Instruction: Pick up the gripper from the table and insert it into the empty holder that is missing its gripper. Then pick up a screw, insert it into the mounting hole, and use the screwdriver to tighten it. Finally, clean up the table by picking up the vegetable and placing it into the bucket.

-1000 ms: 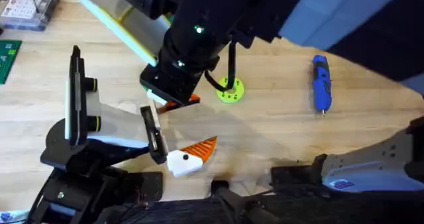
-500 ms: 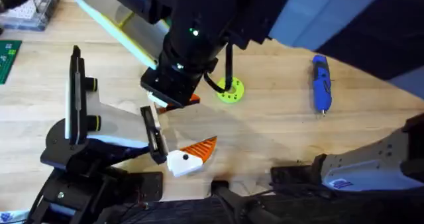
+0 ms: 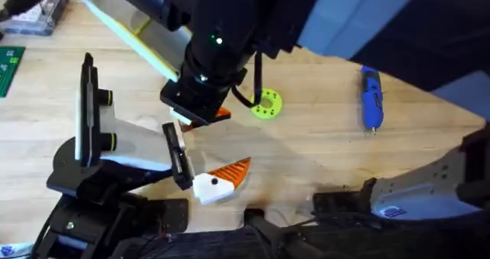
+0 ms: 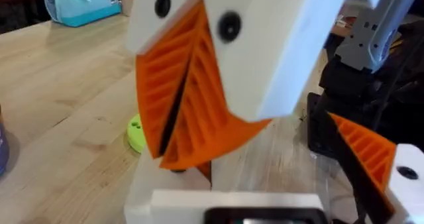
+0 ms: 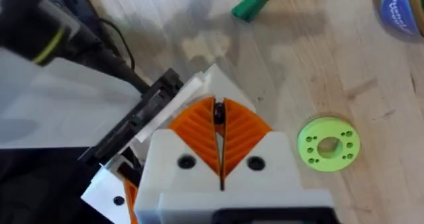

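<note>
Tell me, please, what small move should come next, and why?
Probably ease the right gripper down toward the gripper beside the holder: its shut pads hover above the holder's black plate, and the screwdriver lies untouched, so fastening seems not yet done.

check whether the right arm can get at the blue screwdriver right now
Probably yes: the screwdriver lies alone on bare table, only the right arm passing over its upper end. The right end effector is shut and would need to open first.

Right gripper (image 5: 219, 128): orange pads pressed together, just above the holder (image 5: 142, 111).
Yellow-green disc (image 5: 328, 143): flat on the table (image 5: 371, 71), beside it.
Vegetable (image 5: 255, 1): lying farther off.
</note>
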You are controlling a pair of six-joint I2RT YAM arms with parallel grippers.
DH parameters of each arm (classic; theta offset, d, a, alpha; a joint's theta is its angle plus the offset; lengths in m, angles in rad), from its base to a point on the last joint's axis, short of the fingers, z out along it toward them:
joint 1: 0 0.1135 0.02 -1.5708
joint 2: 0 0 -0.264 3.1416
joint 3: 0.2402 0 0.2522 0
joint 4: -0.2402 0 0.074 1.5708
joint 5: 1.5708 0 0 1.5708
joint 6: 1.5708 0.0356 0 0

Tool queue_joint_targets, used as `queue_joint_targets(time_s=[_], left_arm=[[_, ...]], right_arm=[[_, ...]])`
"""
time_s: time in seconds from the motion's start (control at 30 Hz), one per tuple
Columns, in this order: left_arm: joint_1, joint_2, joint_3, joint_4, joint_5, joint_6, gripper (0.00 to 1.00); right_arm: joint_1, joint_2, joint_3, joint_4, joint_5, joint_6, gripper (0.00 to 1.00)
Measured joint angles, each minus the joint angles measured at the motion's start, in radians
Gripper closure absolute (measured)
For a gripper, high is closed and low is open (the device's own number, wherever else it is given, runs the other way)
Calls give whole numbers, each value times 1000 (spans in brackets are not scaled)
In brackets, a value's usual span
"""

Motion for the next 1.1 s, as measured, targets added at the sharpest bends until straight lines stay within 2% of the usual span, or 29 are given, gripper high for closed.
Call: queue_joint_targets(time_s=[1.1], left_arm=[[0,0,0,0,0,-6,10]], right_arm=[[0,15,0,-2,-3,-39,998]])
